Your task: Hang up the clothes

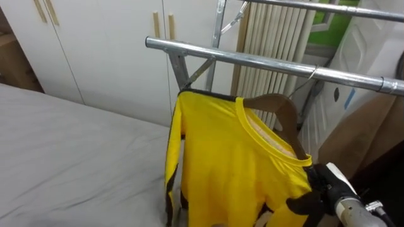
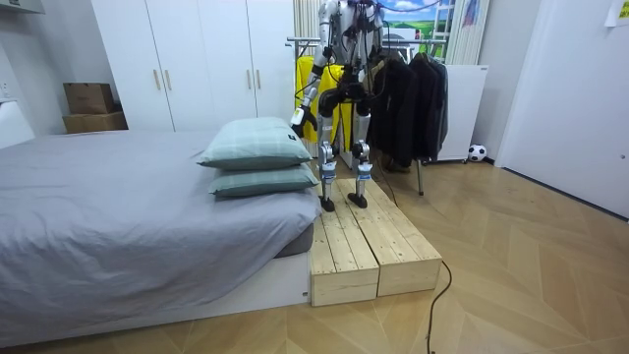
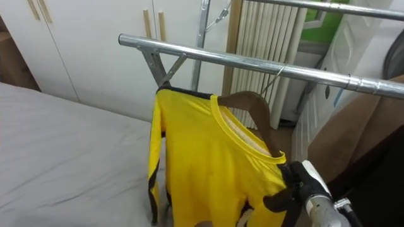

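Yellow shirt rides its wooden hanger, hook over the rail at upper centre. Right robot hand, lower right, has fingers curled on the shirt's shoulder. Best now: seat the hook fully, then release gently, with no sideways tug. Left robot hand hangs idle.

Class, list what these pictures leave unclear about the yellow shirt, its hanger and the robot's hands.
- Yellow shirt: hem cut off by the eye views' bottom edge; the robot partly blocks it in the room view.
- Hanger: one arm hidden inside the shirt.
- Right hand: hold on the shirt unclear, partly cut by the edge.
- Left hand: too small in the room view.
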